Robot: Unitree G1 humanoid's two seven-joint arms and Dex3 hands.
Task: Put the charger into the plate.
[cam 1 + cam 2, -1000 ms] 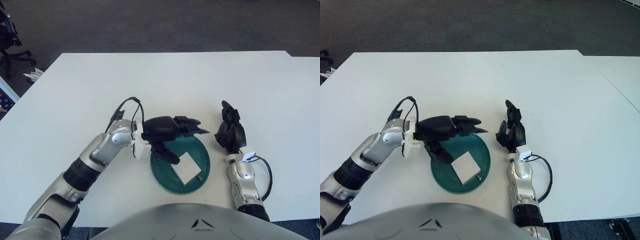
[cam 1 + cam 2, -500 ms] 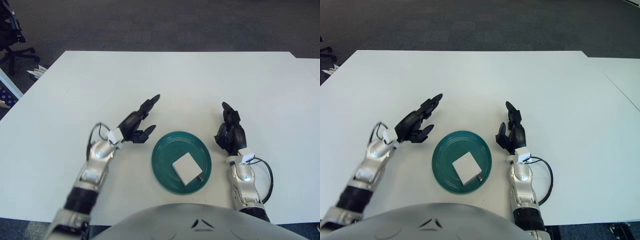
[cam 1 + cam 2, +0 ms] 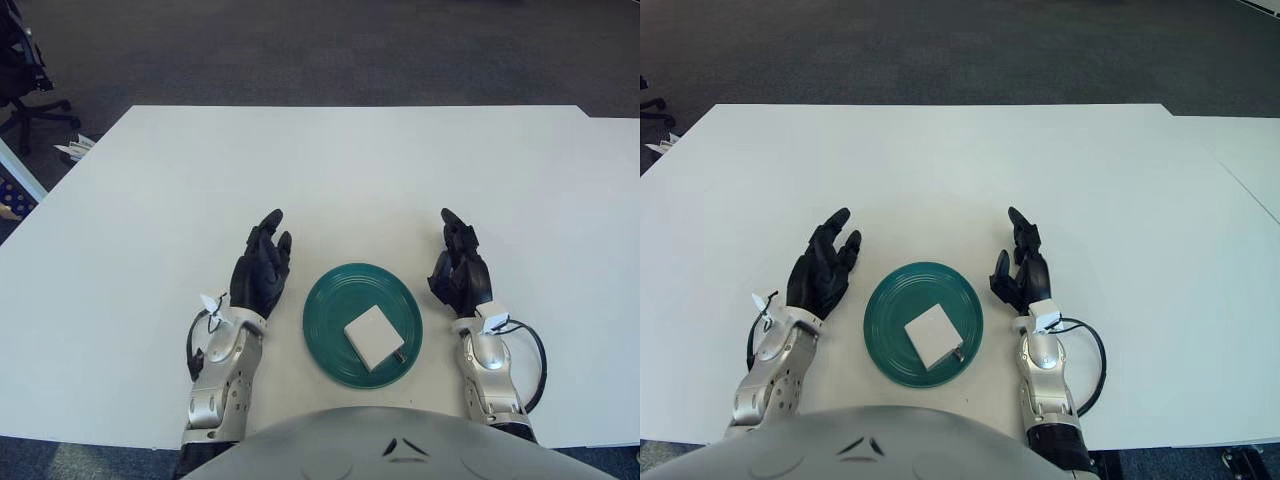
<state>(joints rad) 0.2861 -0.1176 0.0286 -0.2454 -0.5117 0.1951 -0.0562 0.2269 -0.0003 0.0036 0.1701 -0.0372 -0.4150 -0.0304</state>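
Seen from the left eye view, one white tabletop (image 3: 330,160) holds one green plate (image 3: 330,305), and one white charger (image 3: 372,336) lies flat inside it. One left hand (image 3: 261,272) shows just left of the plate, fingers spread, holding nothing. From the right eye view, one right hand (image 3: 1023,272) shows just right of the plate, fingers loosely apart and empty.

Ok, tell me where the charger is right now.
The charger lies inside the green plate, toward its near right part, at the table's near edge. The left hand shows left of the plate and the right hand right of it.
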